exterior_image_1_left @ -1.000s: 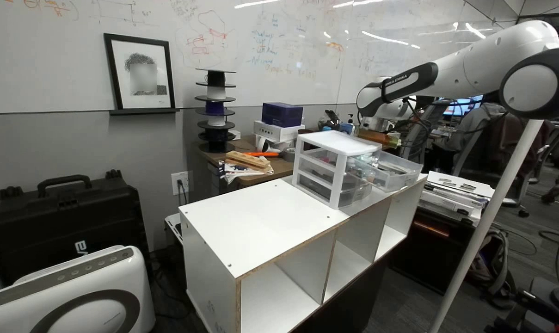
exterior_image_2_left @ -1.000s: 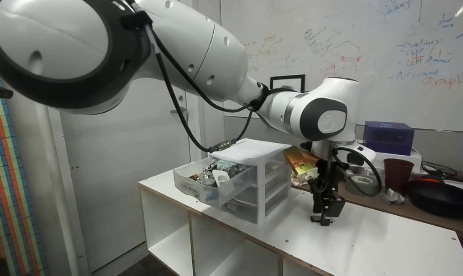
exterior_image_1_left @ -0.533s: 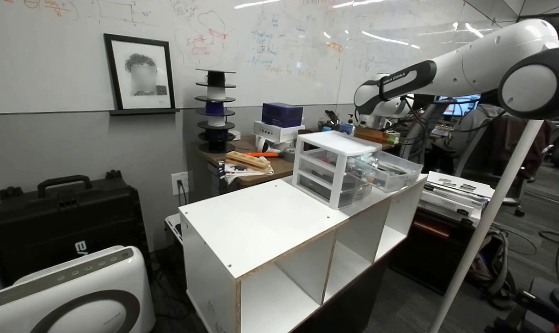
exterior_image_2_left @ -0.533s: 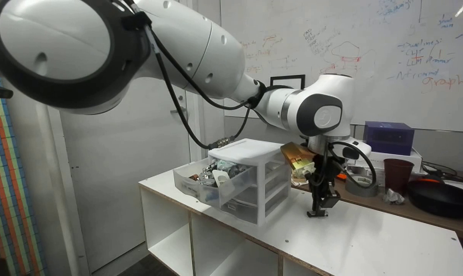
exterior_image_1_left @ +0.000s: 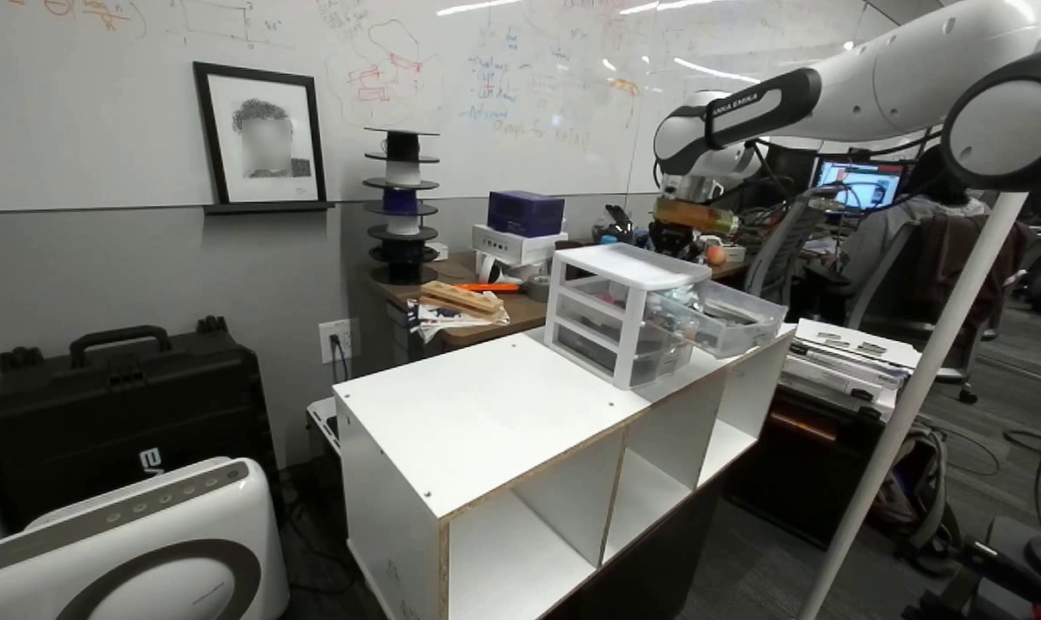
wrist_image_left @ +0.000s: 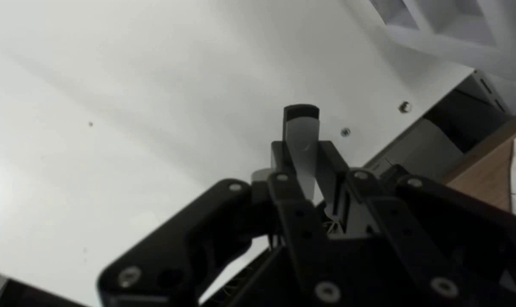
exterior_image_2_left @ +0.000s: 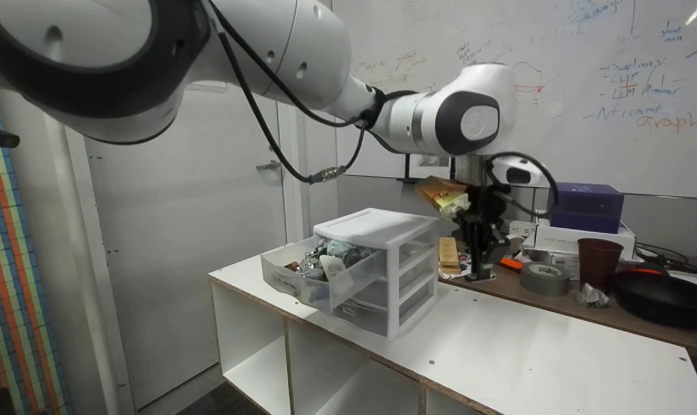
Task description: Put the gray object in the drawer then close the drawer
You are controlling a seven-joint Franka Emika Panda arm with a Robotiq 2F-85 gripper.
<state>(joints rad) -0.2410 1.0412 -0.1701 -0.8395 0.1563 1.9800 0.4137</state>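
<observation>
The gray object (wrist_image_left: pixel 302 147) is between the fingers (wrist_image_left: pixel 331 164), which stand narrow and grip it, raised above the white surface (exterior_image_2_left: pixel 532 351) beside the drawer unit (exterior_image_2_left: pixel 393 288) and apart from it. The wrist view shows the gray object's dark far end; in an exterior view the fingertips (exterior_image_2_left: pixel 478 272) are too small to make it out, and in an exterior view they are hidden behind the unit's top panel (exterior_image_1_left: pixel 632 261). The top drawer (exterior_image_2_left: pixel 357 281) is pulled out in both exterior views, and an exterior view lets metallic pieces (exterior_image_2_left: pixel 311 268) in it be picked out. The wrist view catches a corner of the drawer unit, with a screw (wrist_image_left: pixel 405 106) in the surface near it. Beyond the drawer unit, in both exterior views, a purple box (exterior_image_1_left: pixel 526 213) rests on a white box (exterior_image_1_left: pixel 520 246) on a brown surface (exterior_image_1_left: pixel 529 312), before a whiteboard (exterior_image_1_left: pixel 520 164) with writing. Right of the drawer unit, an exterior view shows a tape roll (exterior_image_2_left: pixel 545 279), a dark red cup (exterior_image_2_left: pixel 599 265) and a black pan (exterior_image_2_left: pixel 665 297), and left of it a door (exterior_image_2_left: pixel 192 242); also left of it, in an exterior view, are a framed portrait (exterior_image_1_left: pixel 263 133), stacked spools (exterior_image_1_left: pixel 402 203), a black case (exterior_image_1_left: pixel 124 405) and a white appliance (exterior_image_1_left: pixel 133 551).
</observation>
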